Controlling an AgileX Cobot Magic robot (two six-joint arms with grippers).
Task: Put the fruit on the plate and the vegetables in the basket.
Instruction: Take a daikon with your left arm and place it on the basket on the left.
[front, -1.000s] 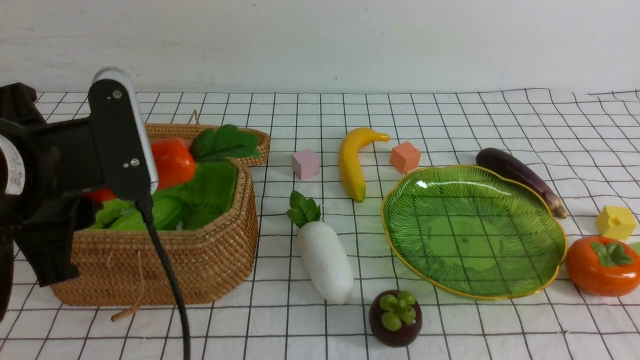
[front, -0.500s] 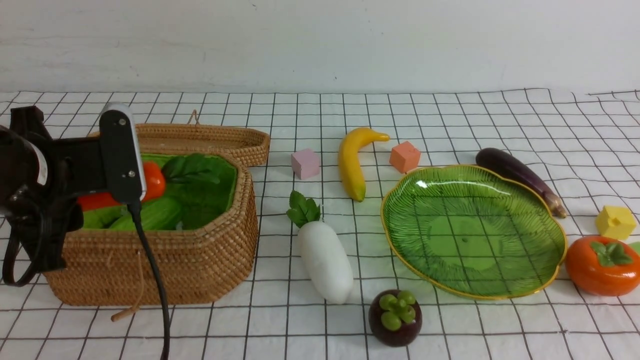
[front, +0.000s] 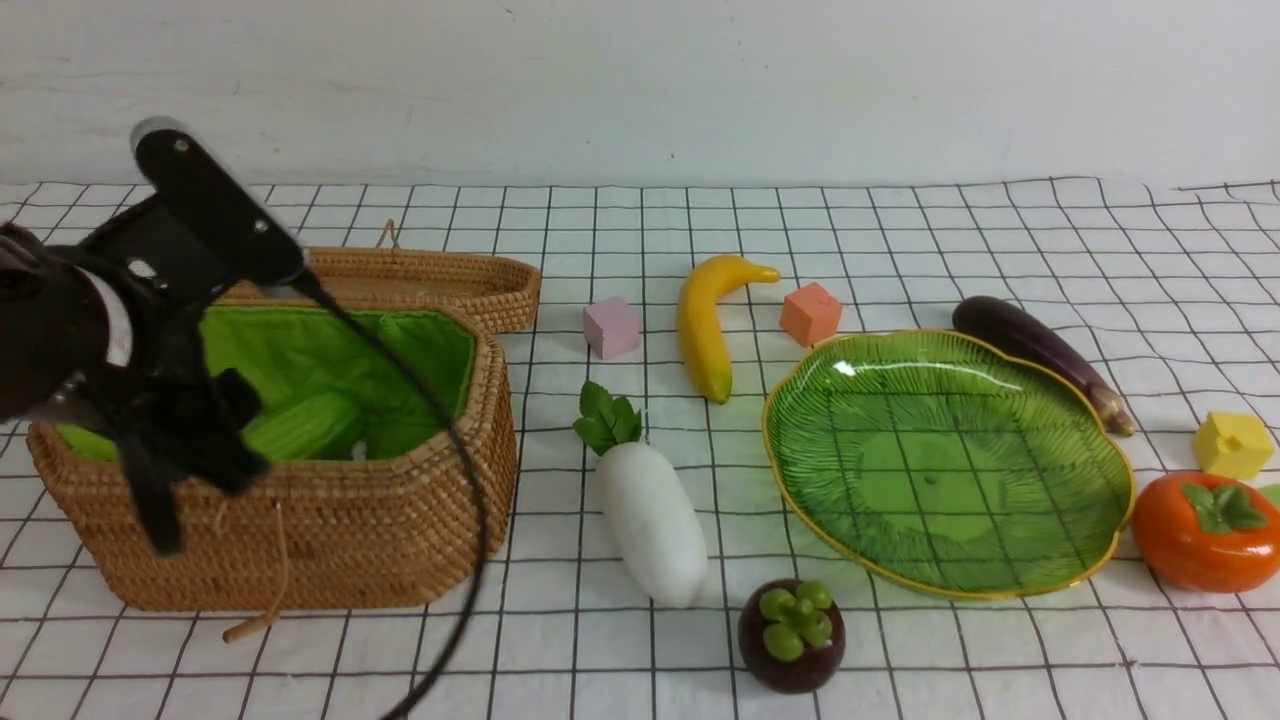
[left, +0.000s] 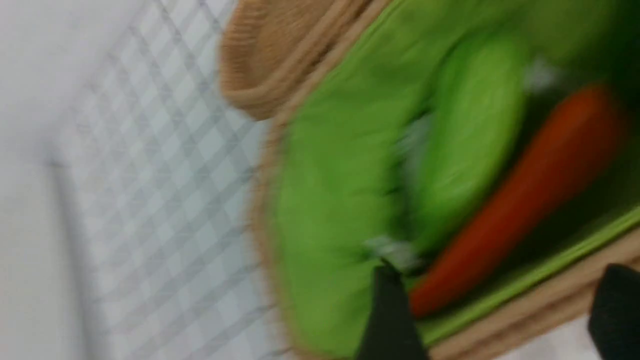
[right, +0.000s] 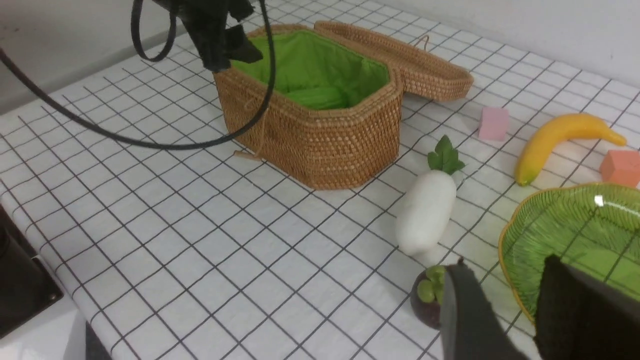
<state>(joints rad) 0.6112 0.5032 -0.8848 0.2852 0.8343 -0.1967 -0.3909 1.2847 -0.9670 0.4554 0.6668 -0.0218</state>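
The left gripper (left: 500, 300) hangs over the near left rim of the deep octagonal tan rattan basket with green cloth lining (front: 400, 470), which stands at the left side of the white checked desk (front: 900, 230). Its jaws are apart with nothing between them. Directly below, the orange carrot (left: 525, 200) lies inside against the bumpy light-green gourd (front: 300, 425), so this looks like a release just made.

Two vegetables are not yet in. The fat white radish with green leaves (front: 650, 520) lies mid-desk just right of the basket. The long dark-purple eggplant (front: 1040, 350) lies behind the leaf-shaped translucent green glass plate (front: 950, 450), toward the right edge.

The plate is bare. Around it wait the yellow banana (front: 703, 320), the dark-purple mangosteen with green cap (front: 790, 635) by the front edge, and the orange persimmon (front: 1205, 530) at the right edge. The right gripper (right: 505, 280) hovers above the mangosteen with its jaws parted and empty.
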